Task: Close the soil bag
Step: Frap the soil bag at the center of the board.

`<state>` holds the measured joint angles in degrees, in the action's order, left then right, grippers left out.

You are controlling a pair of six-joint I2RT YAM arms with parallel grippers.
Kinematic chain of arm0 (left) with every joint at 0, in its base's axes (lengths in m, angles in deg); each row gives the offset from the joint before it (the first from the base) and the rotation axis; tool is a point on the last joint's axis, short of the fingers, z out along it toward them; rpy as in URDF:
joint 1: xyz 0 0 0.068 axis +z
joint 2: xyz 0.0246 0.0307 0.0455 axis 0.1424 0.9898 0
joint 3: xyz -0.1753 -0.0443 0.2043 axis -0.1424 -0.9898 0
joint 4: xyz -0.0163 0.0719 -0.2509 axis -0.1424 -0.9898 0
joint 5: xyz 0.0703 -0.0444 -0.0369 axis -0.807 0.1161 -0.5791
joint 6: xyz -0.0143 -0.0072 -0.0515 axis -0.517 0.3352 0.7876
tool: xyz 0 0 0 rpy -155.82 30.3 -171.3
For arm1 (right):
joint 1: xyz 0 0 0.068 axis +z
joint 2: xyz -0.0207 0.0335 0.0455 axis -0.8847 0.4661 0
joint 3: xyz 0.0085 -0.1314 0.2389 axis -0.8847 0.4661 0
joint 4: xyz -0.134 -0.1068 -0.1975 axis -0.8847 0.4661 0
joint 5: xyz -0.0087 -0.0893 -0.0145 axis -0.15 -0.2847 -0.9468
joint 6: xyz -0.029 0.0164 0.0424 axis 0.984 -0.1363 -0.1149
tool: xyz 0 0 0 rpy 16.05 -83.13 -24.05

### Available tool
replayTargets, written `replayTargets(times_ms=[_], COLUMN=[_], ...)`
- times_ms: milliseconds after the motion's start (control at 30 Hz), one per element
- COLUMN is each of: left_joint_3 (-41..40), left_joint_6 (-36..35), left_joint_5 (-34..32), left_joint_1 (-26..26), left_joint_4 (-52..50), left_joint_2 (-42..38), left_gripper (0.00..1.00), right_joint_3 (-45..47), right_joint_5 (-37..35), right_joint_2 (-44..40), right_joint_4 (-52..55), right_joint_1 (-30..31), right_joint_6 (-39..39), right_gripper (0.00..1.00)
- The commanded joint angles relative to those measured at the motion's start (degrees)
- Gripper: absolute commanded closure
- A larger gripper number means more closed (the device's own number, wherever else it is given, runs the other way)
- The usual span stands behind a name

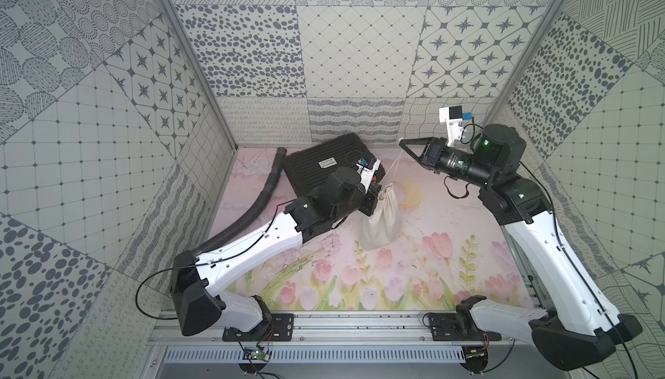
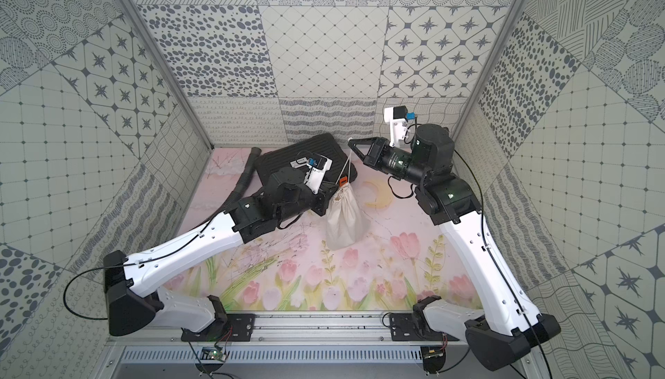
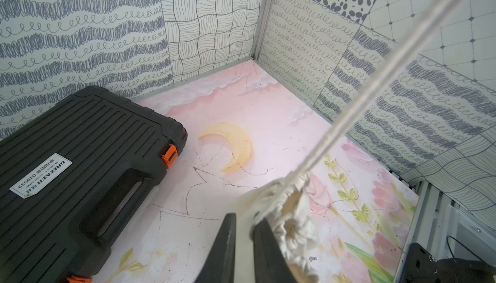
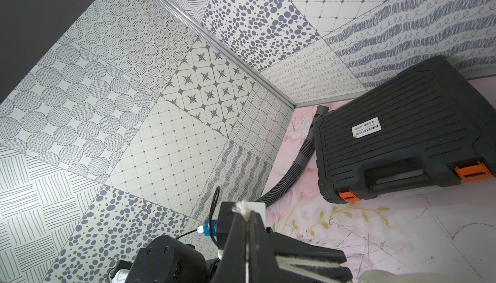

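Robot lab test cell, not a home or shop.
Boxed-in booth: b/w printed pattern wall panels (image 1: 352, 53) on 3 sides, joined by alu corner post (image 1: 518, 68) just behind the right end effector (image 1: 403, 142). Bench (image 1: 414, 222) below it has a floral print mat w/ pen-like scribbles. Two arms are bolted to a slotted alu rail (image 1: 342, 327) at the front edge, well apart from that end effector. Bare circuit board (image 1: 256, 354) and loose cables (image 1: 144, 287) sit by the rail. Wrist cam (image 1: 451, 113) is mounted just above the end effector.
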<state>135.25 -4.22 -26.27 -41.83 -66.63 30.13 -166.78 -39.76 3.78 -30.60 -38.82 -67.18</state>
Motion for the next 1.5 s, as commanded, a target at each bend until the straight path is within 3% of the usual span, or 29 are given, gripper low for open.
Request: replayTargets(times_ms=[0, 200, 367, 400, 500, 833, 1167, 1333, 1467], left_joint_3=[-0.9, -2.6, 1.3, 1.8, 2.6, 3.2, 9.1, 11.3, 12.1], left_joint_6=[1.0, 2.4, 2.0, 1.8, 1.6, 1.4, 2.2, 2.9, 3.9], left_joint_5=[0.0, 1.2, 2.7, 3.8, 7.2, 13.2, 9.9, 6.4, 3.0], left_joint_1=[0.1, 0.0, 0.0, 0.0, 0.1, -0.4, -0.5, -0.5, -0.7], left_joint_4=[-1.0, 2.0, 1.4, 1.5, 2.6, 4.8, 7.8, 7.4, 6.5], left_joint_2=[-1.3, -4.8, -5.3, -5.2, -4.6, -0.2, 8.5, 10.6, 10.9], left_gripper=[0.83, 0.84, 0.84, 0.82, 0.6, 0.39, 0.42, 0.52, 0.7], right_joint_3=[-1.1, 0.3, 1.4, 1.5, 1.3, 1.4, 1.8, 2.5, 2.7], right_joint_5=[1.0, 0.9, 1.1, 1.2, 1.5, 2.4, 2.5, 2.8, 2.9], right_joint_2=[-2.3, -2.5, -2.7, -2.7, -2.5, -2.5, -3.2, -3.5, -3.4], right_joint_4=[-9.4, -9.7, -9.8, -9.8, -10.0, -10.9, -11.3, -11.5, -11.6], right_joint_1=[-0.3, -0.3, -0.3, -0.4, -0.4, -0.3, -0.3, -0.3, -0.2], right_joint_6=[-1.0, -1.3, -1.4, -1.5, -1.7, -3.1, -3.8, -4.2, -4.3], right_gripper=[1.0, 1.0, 1.0, 1.0, 1.0, 1.0, 1.0, 1.0, 1.0])
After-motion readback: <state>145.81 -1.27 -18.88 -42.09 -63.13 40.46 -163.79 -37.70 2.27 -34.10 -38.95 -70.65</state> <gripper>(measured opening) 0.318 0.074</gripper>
